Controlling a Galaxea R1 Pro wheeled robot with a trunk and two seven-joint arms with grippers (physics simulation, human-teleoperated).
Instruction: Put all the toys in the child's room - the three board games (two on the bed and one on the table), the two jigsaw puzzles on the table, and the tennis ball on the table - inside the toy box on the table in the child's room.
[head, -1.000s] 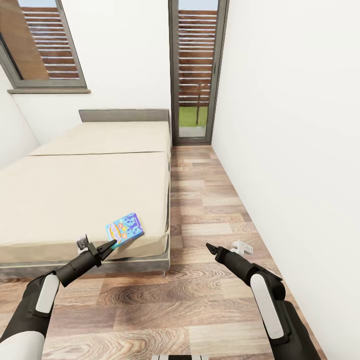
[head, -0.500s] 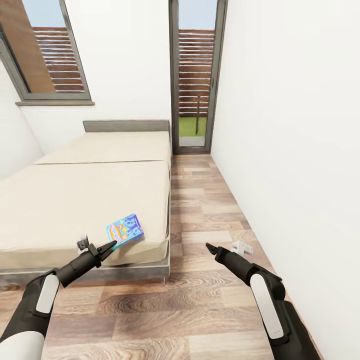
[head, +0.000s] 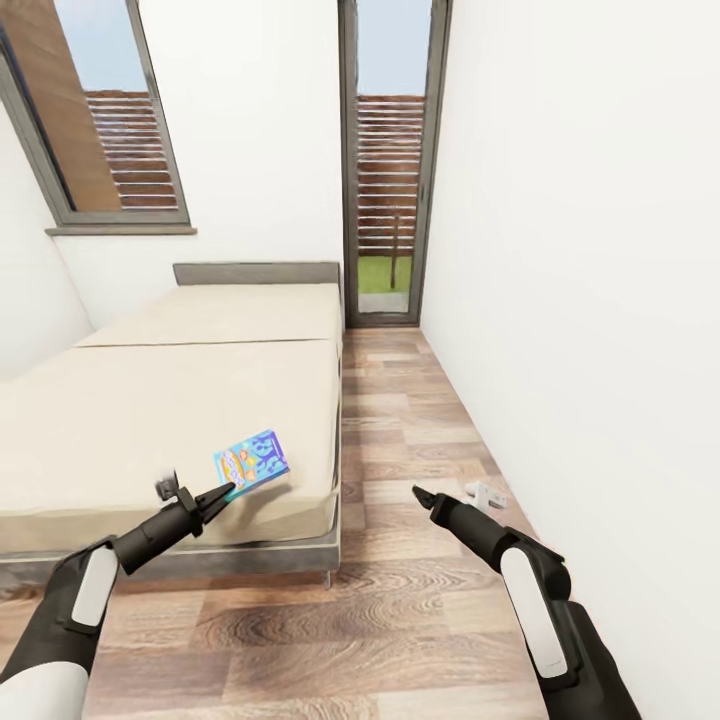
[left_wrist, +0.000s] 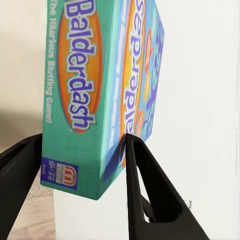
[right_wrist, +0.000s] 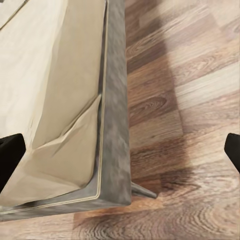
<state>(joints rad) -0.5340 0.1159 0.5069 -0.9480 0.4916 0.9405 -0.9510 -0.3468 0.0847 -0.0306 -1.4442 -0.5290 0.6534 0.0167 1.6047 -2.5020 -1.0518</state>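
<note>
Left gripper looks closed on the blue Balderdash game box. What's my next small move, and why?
Probably turn the base away from the cream bed: the left gripper has its fingers on both faces of the blue cardboard game box, and the right gripper hangs open over the wooden floor.

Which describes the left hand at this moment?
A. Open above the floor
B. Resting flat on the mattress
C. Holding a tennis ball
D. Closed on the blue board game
D: in the left wrist view, both fingers of the left hand press opposite faces of the blue board game.
</note>
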